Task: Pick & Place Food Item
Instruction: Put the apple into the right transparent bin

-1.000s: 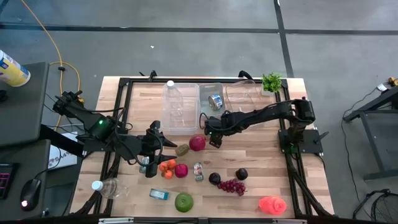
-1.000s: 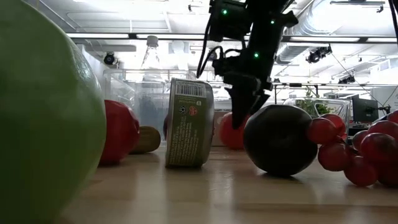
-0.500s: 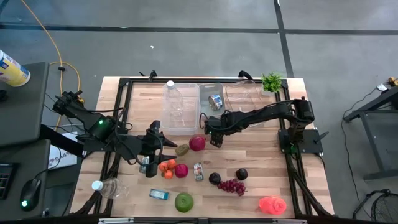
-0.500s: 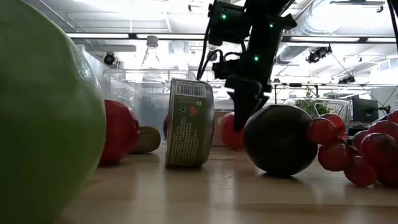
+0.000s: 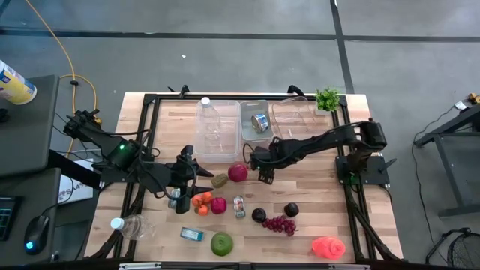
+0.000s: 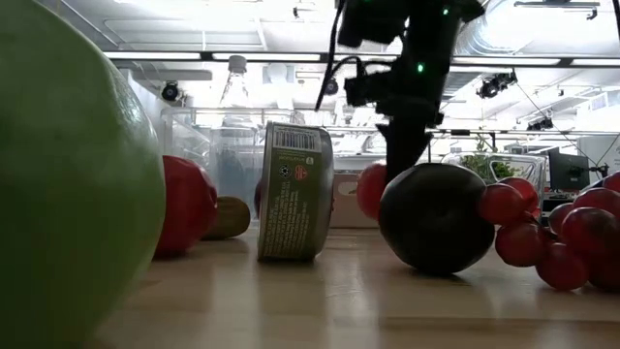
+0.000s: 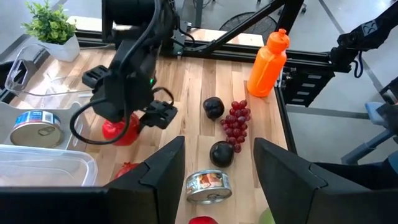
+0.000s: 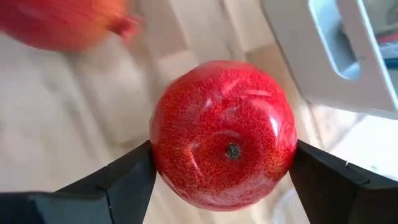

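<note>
Now the right fingers point(image 8: 224, 180) clasp a red apple point(image 8: 224, 134).

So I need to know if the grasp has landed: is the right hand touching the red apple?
Touching. The right wrist view shows both fingers pressed against the red apple.

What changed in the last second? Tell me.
The right pincer closed on the apple, lifted it slightly and carried it rightward, away from the pomegranate. The left pincer, the pomegranate and the other food stayed put.
</note>
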